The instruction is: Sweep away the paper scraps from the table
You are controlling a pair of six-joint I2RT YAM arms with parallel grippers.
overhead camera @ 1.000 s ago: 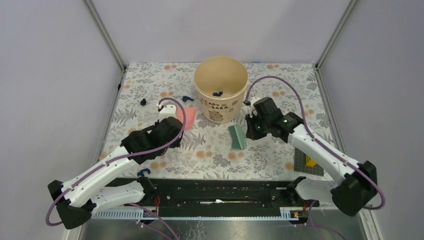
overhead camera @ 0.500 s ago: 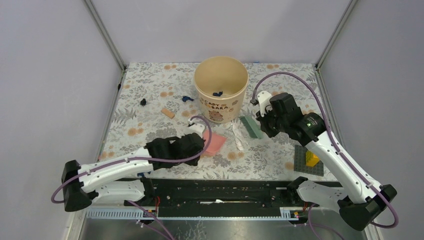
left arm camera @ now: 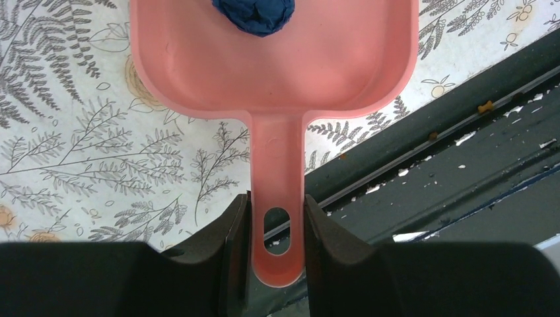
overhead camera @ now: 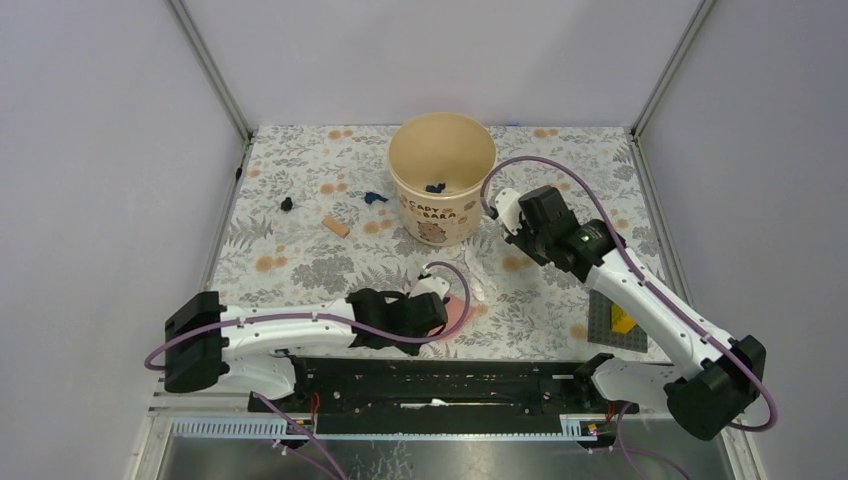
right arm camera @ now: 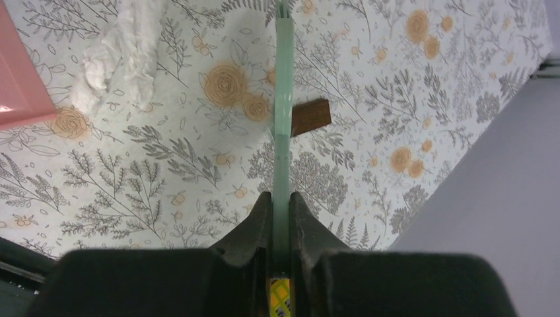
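My left gripper (left arm camera: 277, 228) is shut on the handle of the pink dustpan (left arm camera: 274, 59). A dark blue paper scrap (left arm camera: 254, 12) lies in the pan. In the top view the left gripper (overhead camera: 432, 305) holds the dustpan (overhead camera: 457, 313) low by the table's front edge. My right gripper (right arm camera: 282, 205) is shut on the thin green brush (right arm camera: 282, 99), seen edge-on. In the top view the right gripper (overhead camera: 512, 228) is just right of the cup and hides the brush. Loose scraps lie on the table (overhead camera: 300, 150): a blue one (overhead camera: 376, 197) and a black one (overhead camera: 287, 204).
A tan paper cup (overhead camera: 443, 150) stands at the back centre with blue scraps (overhead camera: 435, 187) inside. A brown block (overhead camera: 336, 226) lies left of it. A white crumpled paper (overhead camera: 475, 275) lies between the grippers. A dark baseplate (overhead camera: 605, 325) with a yellow brick (overhead camera: 622, 322) sits front right.
My left arm has swung right and toward the front edge with the dustpan. My right arm has carried the brush from the table's middle back to beside the cup.
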